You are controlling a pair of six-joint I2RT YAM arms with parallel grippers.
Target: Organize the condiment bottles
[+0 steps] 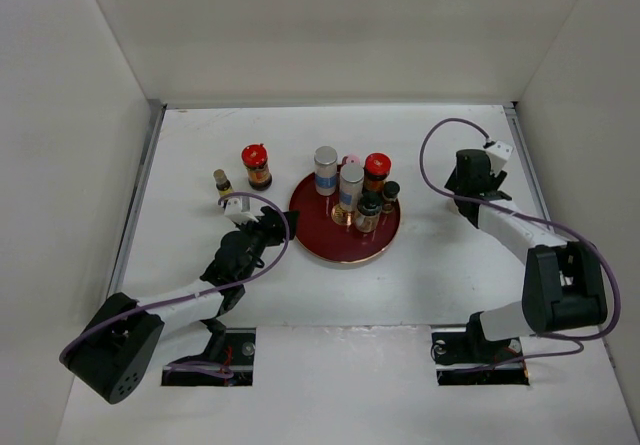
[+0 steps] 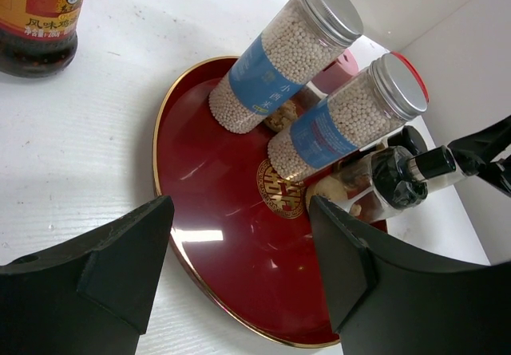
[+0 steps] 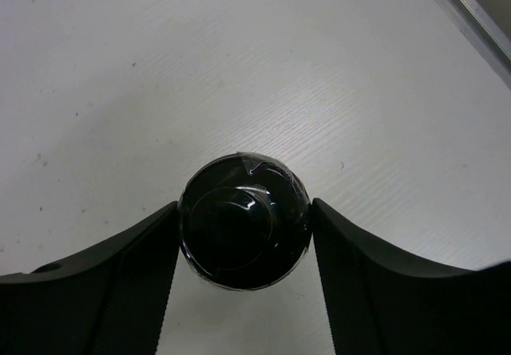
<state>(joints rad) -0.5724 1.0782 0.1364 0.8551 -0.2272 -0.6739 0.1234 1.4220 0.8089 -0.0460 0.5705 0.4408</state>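
Observation:
The dark red plate point(image 1: 325, 242) holds two silver-capped blue-labelled cylinders point(image 1: 326, 170) point(image 1: 351, 187), a red-lidded jar point(image 1: 376, 172), two black-capped bottles point(image 1: 368, 212) point(image 1: 390, 197) and a pink cap point(image 1: 350, 160) at the back. A red-lidded brown jar point(image 1: 257, 165) and a tiny bottle point(image 1: 223, 182) stand on the table left of the plate. My left gripper point(image 1: 264, 227) is open and empty at the plate's left rim point(image 2: 172, 235); its view shows the cylinders point(image 2: 287, 52) point(image 2: 351, 120). My right gripper point(image 1: 465, 183) is closing on a black-capped bottle point(image 3: 244, 221), seen from above; the top view hides that bottle.
White walls enclose the table on three sides. A metal rail point(image 1: 140, 195) runs along the left edge and another point(image 3: 471, 12) lies near my right gripper. The brown jar's label point(image 2: 40, 12) fills the left wrist view's top-left corner.

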